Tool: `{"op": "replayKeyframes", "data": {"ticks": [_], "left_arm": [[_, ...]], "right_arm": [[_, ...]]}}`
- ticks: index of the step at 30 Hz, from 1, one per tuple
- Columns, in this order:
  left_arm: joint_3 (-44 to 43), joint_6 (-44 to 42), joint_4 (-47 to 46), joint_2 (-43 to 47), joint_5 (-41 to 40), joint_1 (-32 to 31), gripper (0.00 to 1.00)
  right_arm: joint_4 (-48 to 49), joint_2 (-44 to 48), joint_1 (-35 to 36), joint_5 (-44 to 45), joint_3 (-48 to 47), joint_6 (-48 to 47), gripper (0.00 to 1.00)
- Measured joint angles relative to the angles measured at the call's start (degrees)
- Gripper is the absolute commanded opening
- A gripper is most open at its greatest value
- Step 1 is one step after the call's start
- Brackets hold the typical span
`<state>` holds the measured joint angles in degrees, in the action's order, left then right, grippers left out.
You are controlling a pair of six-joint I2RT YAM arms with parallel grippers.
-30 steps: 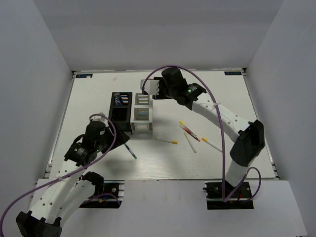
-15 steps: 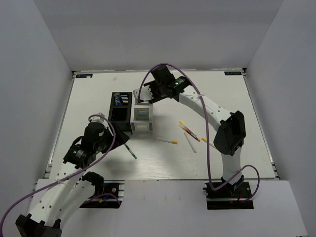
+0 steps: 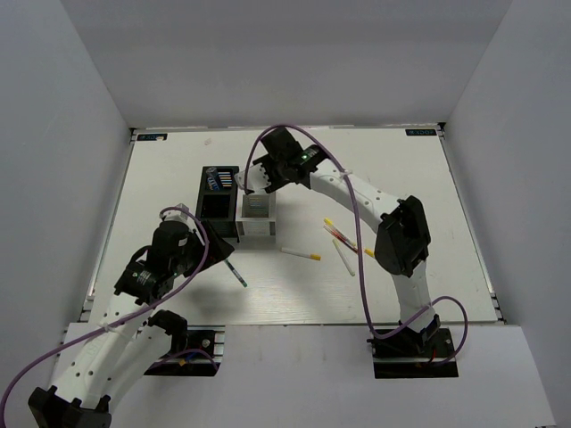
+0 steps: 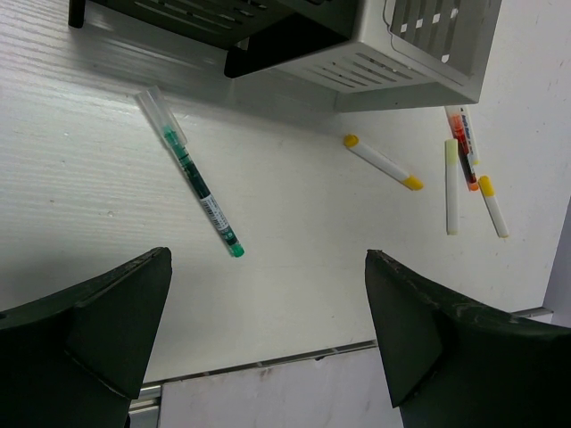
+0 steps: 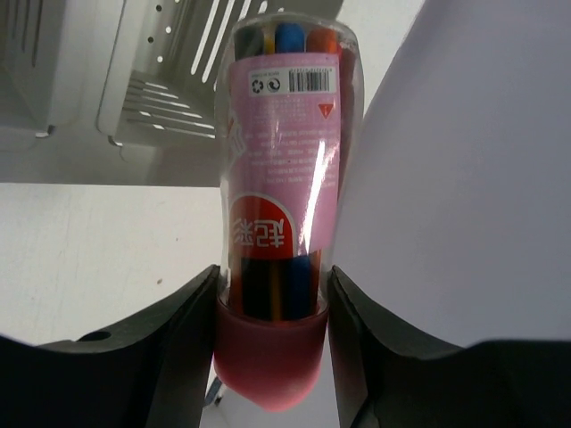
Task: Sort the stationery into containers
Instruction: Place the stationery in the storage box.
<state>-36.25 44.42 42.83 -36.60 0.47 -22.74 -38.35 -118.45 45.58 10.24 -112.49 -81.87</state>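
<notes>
My right gripper [image 3: 253, 178] is shut on the pack of coloured pens, a clear pink-labelled tube with a pink cap. It holds the pack over the far end of the white container [image 3: 257, 214], whose slotted wall shows in the right wrist view [image 5: 152, 80]. The black container [image 3: 217, 207] joins it on the left and has the blue-and-white tube [image 3: 218, 180] in its far compartment. The thin dark green pen [image 3: 236, 272] lies on the table, below my open, empty left gripper [image 4: 268, 343] in the left wrist view [image 4: 198, 187]. Yellow-tipped sticks [image 3: 302, 254] and a red pen [image 3: 343, 239] lie to the right.
More yellow-tipped sticks [image 3: 344, 258] lie near the right arm's forearm. In the left wrist view the white container [image 4: 419, 45], a stick [image 4: 384, 163] and the red pen [image 4: 465, 152] show. The table's near edge [image 4: 268, 361] runs just below the left fingers.
My right gripper has swung left with the pack of coloured pens, from beside the white container's far right to over its far end. The left arm has barely moved.
</notes>
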Motion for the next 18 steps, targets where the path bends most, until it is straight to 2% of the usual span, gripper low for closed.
{"op": "replayKeyframes", "data": {"ticks": [10, 15, 18], "left_arm": [[0.00, 0.00, 0.00, -0.04, 0.00, 0.00, 0.99], [0.00, 0.00, 0.00, -0.04, -0.02, 0.00, 0.99], [0.00, 0.00, 0.00, -0.04, -0.02, 0.00, 0.99]], "right_arm": [[2.69, 0.00, 1.84, 3.13, 2.89, -3.63, 0.00], [4.61, 0.00, 2.38, 4.09, 2.89, -5.35, 0.20], [5.35, 0.00, 2.62, 4.50, 2.89, -5.86, 0.20]]}}
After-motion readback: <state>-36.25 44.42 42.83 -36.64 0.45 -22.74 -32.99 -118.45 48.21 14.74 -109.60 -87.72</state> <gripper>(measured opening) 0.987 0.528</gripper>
